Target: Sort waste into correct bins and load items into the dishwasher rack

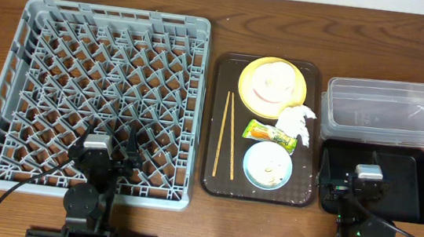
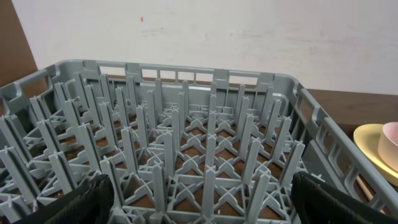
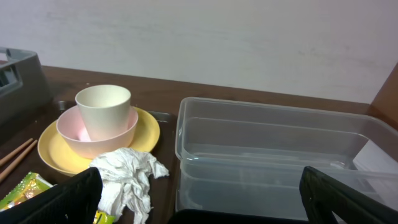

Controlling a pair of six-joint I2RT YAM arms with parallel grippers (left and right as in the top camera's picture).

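The grey dishwasher rack (image 1: 116, 17) fills the left of the table. My left gripper (image 1: 110, 138) hangs open and empty over its near edge, above the pegs (image 2: 202, 205). On the brown serving tray (image 1: 216, 119) are the yellow plate (image 1: 247, 87) holding the pink bowl (image 3: 71, 134) and the white cup (image 3: 104, 109), the crumpled tissue (image 1: 297, 121), the snack wrapper (image 1: 271, 134), the chopsticks (image 1: 226, 136), and the light-blue dish (image 1: 267, 165) with food scraps (image 1: 270, 170). My right gripper (image 1: 355, 171) is open and empty over the black tray (image 1: 410, 187), facing the clear tub (image 1: 390, 113).
The tissue (image 3: 127, 177) lies just left of the clear tub (image 3: 280, 149) in the right wrist view. A rack corner (image 3: 18, 74) shows at the far left there. A pale wall stands behind the table.
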